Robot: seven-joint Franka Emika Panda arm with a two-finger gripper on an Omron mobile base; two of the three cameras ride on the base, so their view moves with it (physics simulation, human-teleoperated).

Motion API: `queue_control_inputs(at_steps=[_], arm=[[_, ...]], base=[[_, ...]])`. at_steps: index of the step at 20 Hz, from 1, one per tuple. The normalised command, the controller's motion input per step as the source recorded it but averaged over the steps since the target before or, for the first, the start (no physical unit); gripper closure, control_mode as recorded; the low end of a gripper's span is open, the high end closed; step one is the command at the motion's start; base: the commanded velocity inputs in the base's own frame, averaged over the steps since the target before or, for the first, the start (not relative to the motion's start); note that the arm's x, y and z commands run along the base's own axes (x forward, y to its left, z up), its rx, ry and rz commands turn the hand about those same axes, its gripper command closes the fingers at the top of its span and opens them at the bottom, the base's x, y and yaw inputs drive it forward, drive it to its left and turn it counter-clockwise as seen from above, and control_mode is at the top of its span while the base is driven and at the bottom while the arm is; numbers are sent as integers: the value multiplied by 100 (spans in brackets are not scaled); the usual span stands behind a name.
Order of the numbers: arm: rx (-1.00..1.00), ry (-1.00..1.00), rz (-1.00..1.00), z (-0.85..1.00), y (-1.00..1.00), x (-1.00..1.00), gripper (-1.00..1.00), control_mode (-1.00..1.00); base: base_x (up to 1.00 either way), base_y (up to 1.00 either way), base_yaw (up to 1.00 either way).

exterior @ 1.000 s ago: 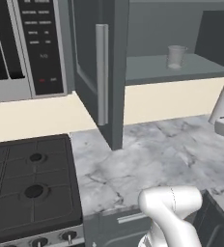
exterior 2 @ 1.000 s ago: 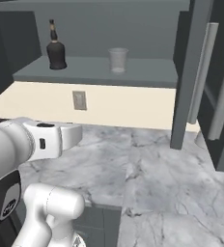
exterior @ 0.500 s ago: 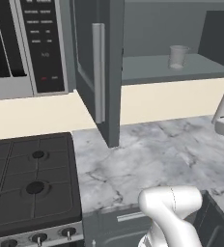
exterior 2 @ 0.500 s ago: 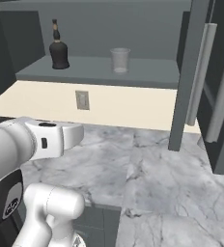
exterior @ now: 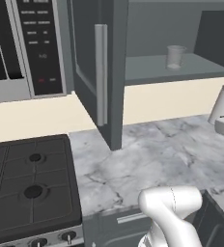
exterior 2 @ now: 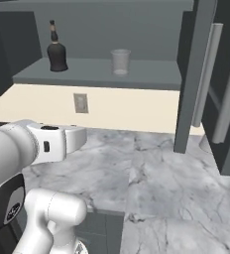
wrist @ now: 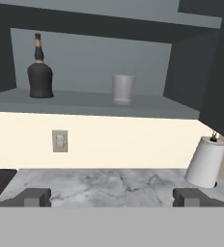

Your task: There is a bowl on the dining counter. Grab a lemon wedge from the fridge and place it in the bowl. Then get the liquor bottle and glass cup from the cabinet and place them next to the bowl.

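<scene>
1. Since the whole picture in both base views has barely changed from a second ago, with the shelf things keeping their size, the base looks to have drawn no closer to the cabinet [exterior 2: 196,74]; the things themselves have not moved.
2. The robot stands before the shelf, with nothing grasped yet.
3. The hand [wrist: 111,197] stays spread wide and empty, its two dark tips well apart at the bottom of the hand view, aimed at the open shelf.
4. The liquor bottle [wrist: 40,69] stands upright at the shelf's left; the glass cup [wrist: 123,89] stands upright near the middle, well apart from it, both set back from the shelf's front lip.
5. Room is fair: open air lies between bottle and cup; the door [exterior: 100,72] hangs open on the right, its edge and silver handle [exterior 2: 206,79] a hazard for the arm's elbow.
6. Below, the marble table [exterior 2: 151,173] carries a paper towel roll [wrist: 204,162] at the far right, near the wall.
</scene>
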Motion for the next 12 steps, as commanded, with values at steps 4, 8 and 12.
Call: queue_control_inputs(at_steps=[4,8,12], arm=[[0,0,0,0,0,0,-100,100],[0,0,0,0,0,0,-100,100],[0,0,0,0,0,0,-100,100]], base=[[84,0,-10],[61,0,0],[41,0,0]])
